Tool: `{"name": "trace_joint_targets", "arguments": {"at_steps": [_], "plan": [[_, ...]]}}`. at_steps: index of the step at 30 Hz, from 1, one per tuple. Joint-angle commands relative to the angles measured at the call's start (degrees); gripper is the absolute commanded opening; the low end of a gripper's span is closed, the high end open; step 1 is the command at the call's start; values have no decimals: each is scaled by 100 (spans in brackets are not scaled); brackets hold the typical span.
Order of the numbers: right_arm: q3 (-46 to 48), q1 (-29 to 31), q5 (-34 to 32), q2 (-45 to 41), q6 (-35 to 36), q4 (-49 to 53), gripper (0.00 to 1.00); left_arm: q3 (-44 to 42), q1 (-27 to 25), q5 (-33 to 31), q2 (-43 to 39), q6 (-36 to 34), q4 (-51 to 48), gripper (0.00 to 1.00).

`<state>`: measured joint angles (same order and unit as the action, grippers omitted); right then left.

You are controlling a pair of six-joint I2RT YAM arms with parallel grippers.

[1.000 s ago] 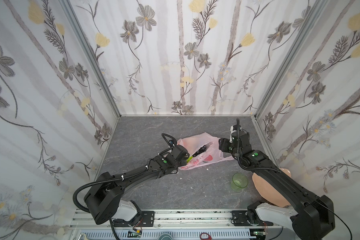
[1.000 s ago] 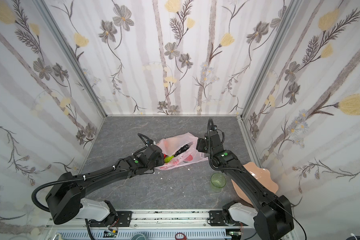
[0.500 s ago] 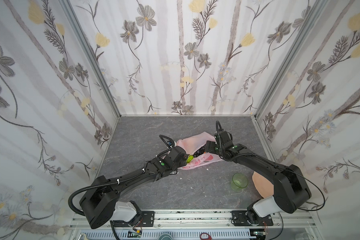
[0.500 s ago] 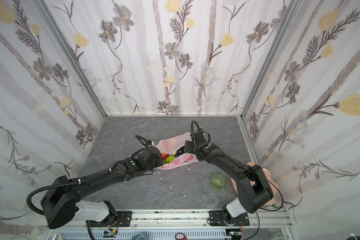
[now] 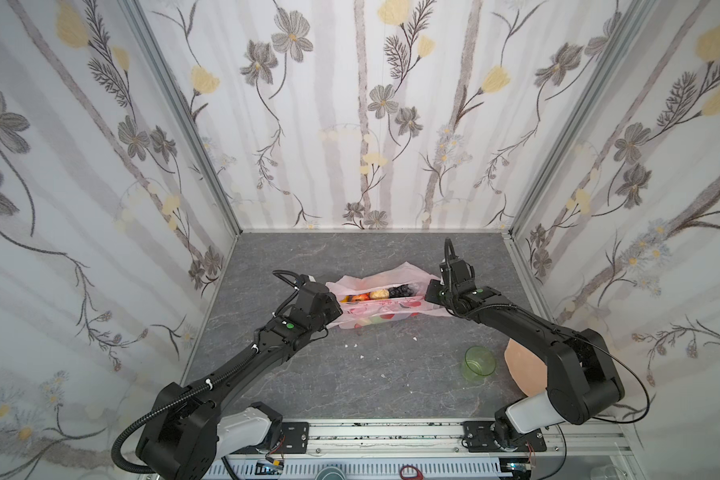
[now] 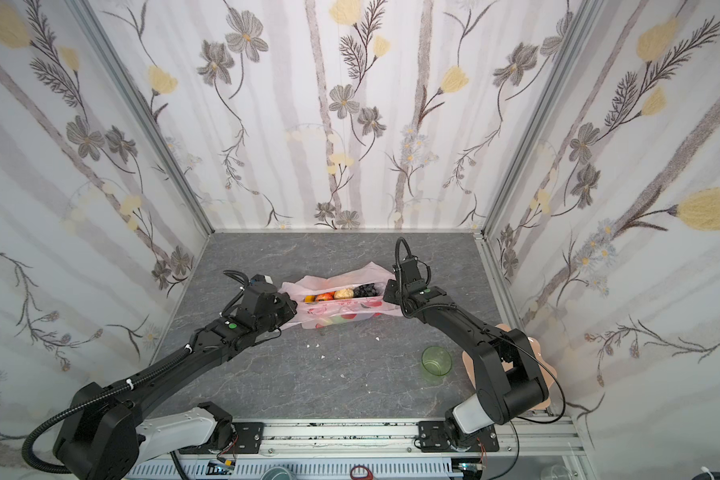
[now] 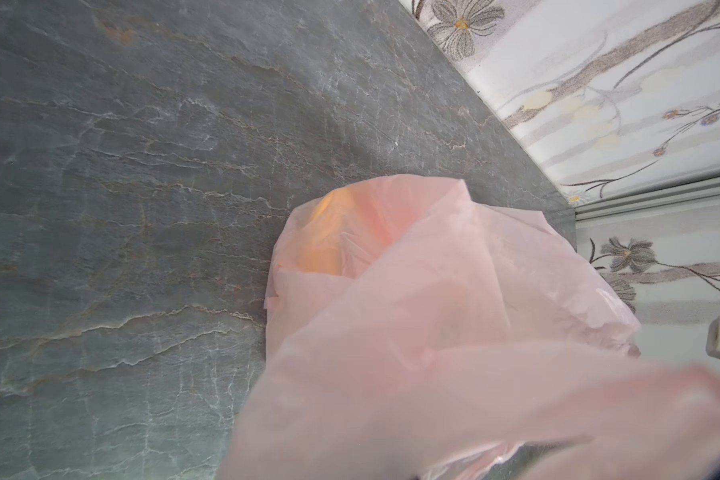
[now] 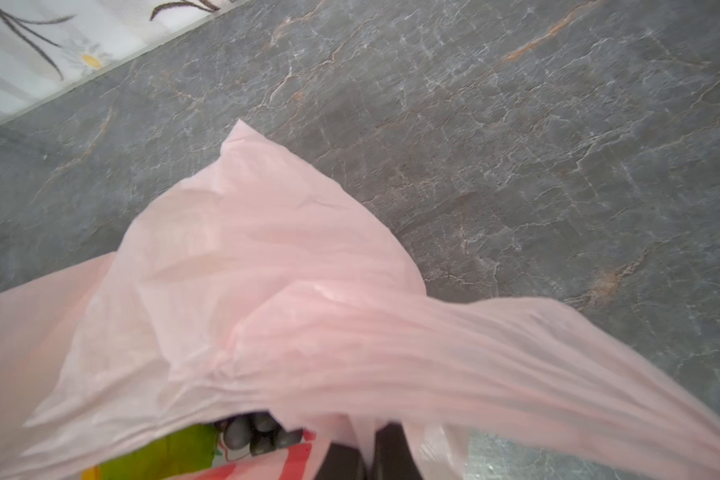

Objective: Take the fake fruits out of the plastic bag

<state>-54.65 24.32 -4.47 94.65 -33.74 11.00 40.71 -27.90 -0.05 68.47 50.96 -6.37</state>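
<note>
The pale pink plastic bag (image 5: 385,311) (image 6: 341,311) lies stretched between both grippers in both top views, its mouth a long slit. The fake fruits show in the slit: a red apple (image 5: 362,296), a beige piece (image 5: 377,294) and dark grapes (image 5: 400,291). My left gripper (image 5: 335,305) is shut on the bag's left end; bag film (image 7: 433,332) covers its jaws in the left wrist view, with an orange fruit (image 7: 325,245) glowing through. My right gripper (image 8: 368,455) is shut on the bag's right end, beside the grapes (image 8: 254,432) and a green fruit (image 8: 171,453).
A translucent green cup (image 5: 479,362) (image 6: 436,364) stands at the front right. A peach plate (image 5: 520,365) lies beyond it, partly hidden by the right arm. Small white crumbs (image 5: 352,345) dot the grey table in front of the bag. Flowered walls enclose three sides.
My right gripper came down to the bag's right end and shut on it. The bag is now pulled out wide between both grippers, and its mouth shows the fruits.
</note>
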Motion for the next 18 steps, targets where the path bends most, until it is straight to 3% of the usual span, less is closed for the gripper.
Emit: {"name": "trace_joint_targets", "arguments": {"at_steps": [1, 4, 12, 18], "plan": [[142, -79, -303, -219, 186, -196, 0, 42, 138, 198, 192, -242, -183, 0], [217, -37, -255, -533, 230, -215, 0, 132, 27, 246, 342, -371, -367, 3], [83, 209, -411, -851, 432, 118, 0, 691, -1294, -1418, 313, -445, -1784, 52], [-40, 356, -498, -896, 460, 208, 0, 1057, -2120, -2126, 193, -143, -2394, 61]]}}
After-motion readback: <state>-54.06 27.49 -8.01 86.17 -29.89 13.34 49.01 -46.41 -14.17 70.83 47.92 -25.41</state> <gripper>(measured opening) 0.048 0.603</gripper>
